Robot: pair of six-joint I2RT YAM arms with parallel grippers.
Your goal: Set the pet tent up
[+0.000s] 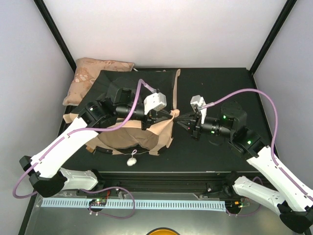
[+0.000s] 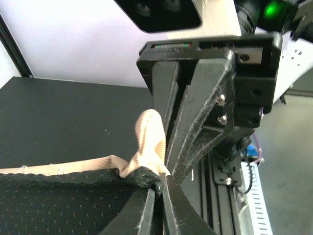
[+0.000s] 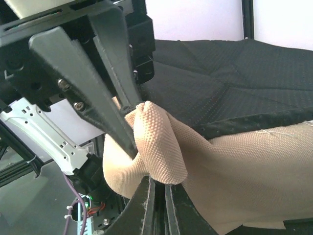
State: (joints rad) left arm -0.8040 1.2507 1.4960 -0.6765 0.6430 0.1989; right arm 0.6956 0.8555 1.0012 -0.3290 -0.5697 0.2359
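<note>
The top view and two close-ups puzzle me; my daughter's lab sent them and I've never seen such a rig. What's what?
Two robot arms sit at a black table. The top view looks down on them; each close-up comes from a wrist camera. On the table lie a collapsed tan pet tent, its white ball nearest the arms, and a beige pillow far left. The left gripper and right gripper both pinch one tan fabric corner of the tent.
</note>
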